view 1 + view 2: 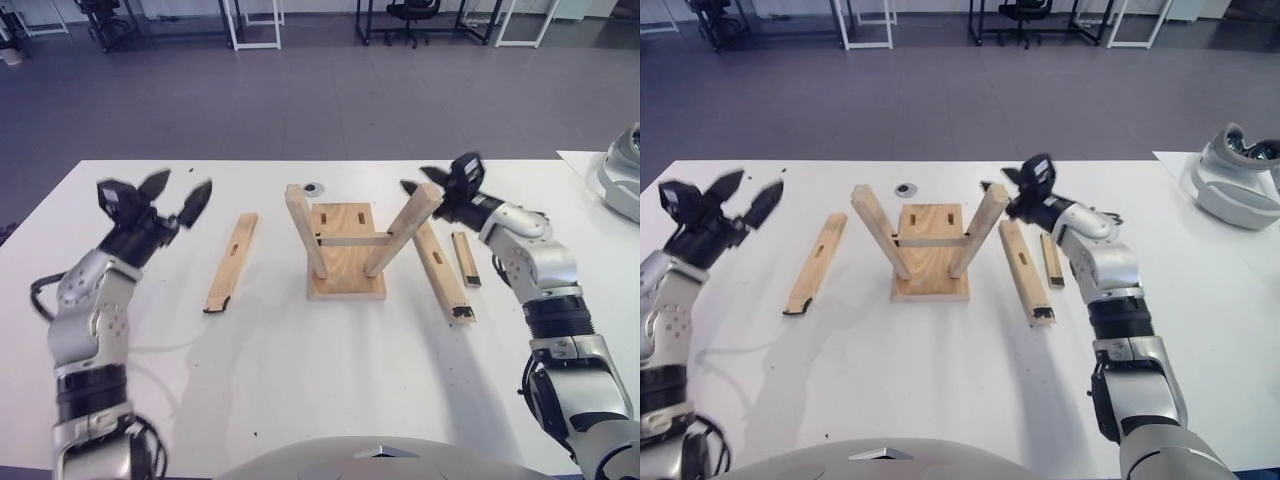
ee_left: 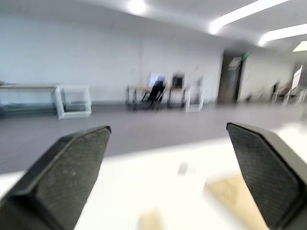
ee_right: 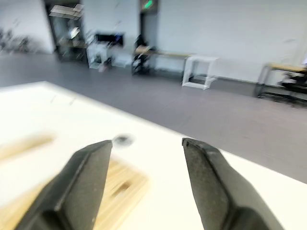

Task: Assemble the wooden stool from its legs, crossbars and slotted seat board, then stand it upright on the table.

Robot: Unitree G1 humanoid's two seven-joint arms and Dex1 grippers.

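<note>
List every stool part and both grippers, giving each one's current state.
Seat board: flat on the table, two legs fitted.
Left fitted leg: standing in the board, leaning outward.
Right fitted leg: standing in the board, leaning outward.
Fitted crossbar: joining both fitted legs.
Left loose leg: lying flat.
Right loose leg: lying flat.
Loose crossbar: lying flat.
Left gripper: open, empty.
Right gripper: open, empty.

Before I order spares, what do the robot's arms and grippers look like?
The left arm and right arm are silver-grey rounded shells with black joint bands. The left gripper and right gripper are black, each with two tapering, wedge-shaped fingers. A black cable loops beside the left arm.
</note>
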